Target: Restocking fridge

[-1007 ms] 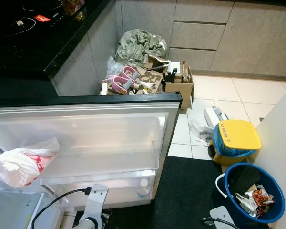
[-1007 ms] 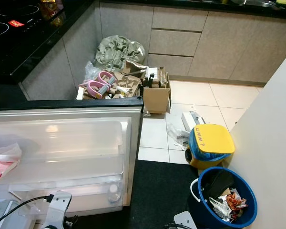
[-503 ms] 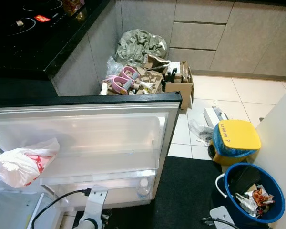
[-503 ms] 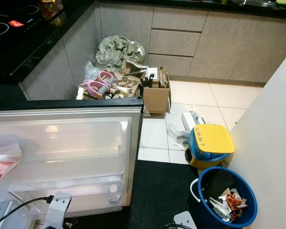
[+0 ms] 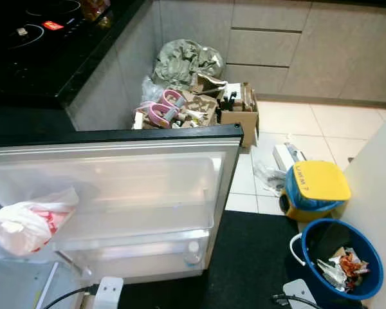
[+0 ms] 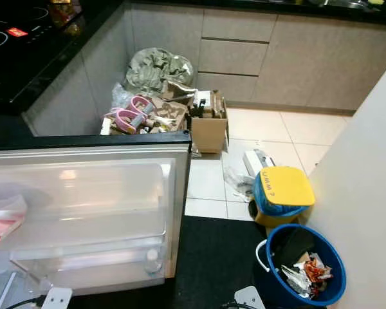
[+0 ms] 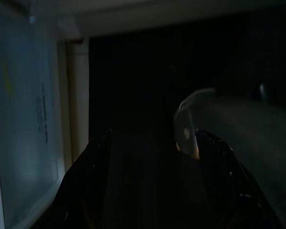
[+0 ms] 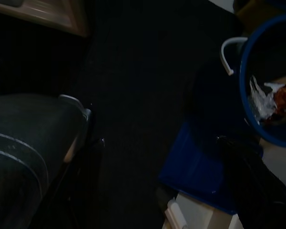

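At 9 o'clock, fridge door (image 5: 116, 187): open, plastic bag (image 5: 26, 225) on its shelf.
Left gripper (image 7: 152, 191): low beside the door, jaws spread, empty.
Right gripper (image 8: 157, 191): over dark mat (image 5: 251, 257), near blue bin (image 5: 338, 257); jaws' state cannot be told.

L arm (image 5: 107, 293) lower vs 1 s ago, now at bottom edge below fridge door (image 5: 116, 187).

L arm (image 5: 107, 293) low at bottom edge of head view, just wrist plate w/ cable visible. L gripper (image 7: 152, 181) fingers spread apart, nothing between. R arm (image 5: 300, 293) low, idle. R gripper (image 8: 157, 157) fingers apart, empty.
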You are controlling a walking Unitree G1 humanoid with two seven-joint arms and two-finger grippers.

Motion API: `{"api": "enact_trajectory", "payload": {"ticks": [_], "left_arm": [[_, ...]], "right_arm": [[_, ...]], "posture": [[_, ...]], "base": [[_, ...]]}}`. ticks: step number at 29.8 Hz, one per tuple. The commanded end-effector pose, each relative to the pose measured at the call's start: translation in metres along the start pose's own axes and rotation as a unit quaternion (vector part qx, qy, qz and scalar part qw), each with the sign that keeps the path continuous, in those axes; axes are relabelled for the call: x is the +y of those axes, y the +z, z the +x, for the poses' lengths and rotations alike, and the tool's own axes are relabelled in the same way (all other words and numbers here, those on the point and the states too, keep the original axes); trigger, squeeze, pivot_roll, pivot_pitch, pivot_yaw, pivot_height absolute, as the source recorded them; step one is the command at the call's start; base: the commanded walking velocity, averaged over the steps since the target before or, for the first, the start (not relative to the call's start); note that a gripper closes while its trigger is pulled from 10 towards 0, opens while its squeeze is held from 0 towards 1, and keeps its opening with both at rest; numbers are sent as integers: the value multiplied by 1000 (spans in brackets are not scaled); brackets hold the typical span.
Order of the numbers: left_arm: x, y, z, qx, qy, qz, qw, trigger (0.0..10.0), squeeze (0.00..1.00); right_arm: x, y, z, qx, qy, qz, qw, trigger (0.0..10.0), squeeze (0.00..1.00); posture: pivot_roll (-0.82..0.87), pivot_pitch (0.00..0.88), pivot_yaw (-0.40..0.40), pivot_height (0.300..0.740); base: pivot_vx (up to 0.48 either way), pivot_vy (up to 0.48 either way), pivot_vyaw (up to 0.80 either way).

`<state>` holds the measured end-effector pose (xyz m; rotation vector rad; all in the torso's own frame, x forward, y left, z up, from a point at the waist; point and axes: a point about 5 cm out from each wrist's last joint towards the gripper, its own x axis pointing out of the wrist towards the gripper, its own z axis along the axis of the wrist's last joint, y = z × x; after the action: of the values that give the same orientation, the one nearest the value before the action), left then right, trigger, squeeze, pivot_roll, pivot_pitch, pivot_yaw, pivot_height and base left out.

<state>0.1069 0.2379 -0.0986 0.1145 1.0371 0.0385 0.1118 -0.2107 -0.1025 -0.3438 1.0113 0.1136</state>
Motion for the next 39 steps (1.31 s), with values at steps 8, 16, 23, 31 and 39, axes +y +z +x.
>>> {"api": "enact_trajectory", "payload": {"ticks": [8,16,23,31,39], "left_arm": [[-3,-7,-2,10,-10,26,1000,10000,0],[-9,-10,-2,19,-18,32,999,10000,0],[-9,-18,-3,43,-13,42,998,10000,0],[-14,-20,-2,51,-15,45,998,10000,0],[-19,-23,-3,60,-14,49,997,10000,0]], "right_arm": [[0,2,1,-2,-1,1,1000,10000,0],[-1,-1,0,3,-2,1,1000,10000,0],[-1,-1,0,1,-3,1,1000,10000,0],[-1,0,0,2,-2,2,1000,10000,0],[-1,-2,0,4,-3,1,1000,10000,0]], "posture": [[-86,49,-48,740],[-89,49,-49,740],[-88,51,-49,740],[-87,51,-49,740],[-89,51,-51,740]], "base": [[0,0,0],[0,0,0],[0,0,0],[0,0,0],[0,0,0]]}}
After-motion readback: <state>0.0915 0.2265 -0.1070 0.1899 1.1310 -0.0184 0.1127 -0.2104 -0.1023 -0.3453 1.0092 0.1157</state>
